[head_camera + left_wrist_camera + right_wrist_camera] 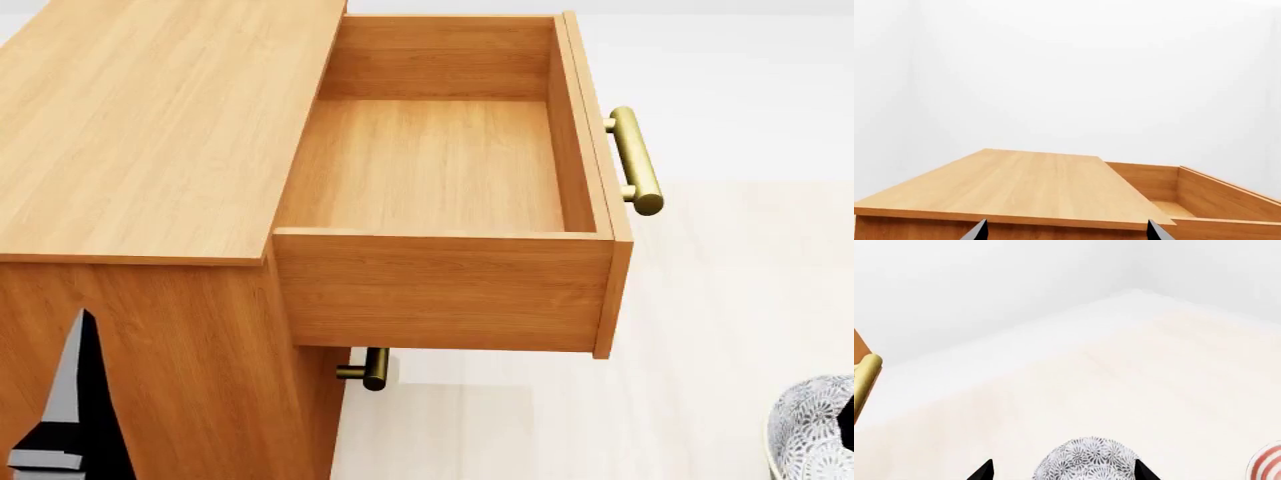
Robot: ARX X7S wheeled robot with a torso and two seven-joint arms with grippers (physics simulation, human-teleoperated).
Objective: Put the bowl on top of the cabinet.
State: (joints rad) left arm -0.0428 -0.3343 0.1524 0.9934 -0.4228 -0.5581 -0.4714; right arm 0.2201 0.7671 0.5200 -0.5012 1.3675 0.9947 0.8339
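Currently the cabinet [147, 120] fills the upper left of your head view, its top drawer [441, 180] pulled fully open.
Your bowl [814, 425] sits low at the lower right edge, off the cabinet. The right gripper [1064, 474] jaws stand wide, the bowl between them; contact cannot be confirmed. The left gripper [1066, 231] jaws stand wide, holding nothing.

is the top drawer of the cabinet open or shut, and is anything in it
Open. In the head view the drawer is pulled well out from the cabinet, its bare wooden floor showing with nothing in it.
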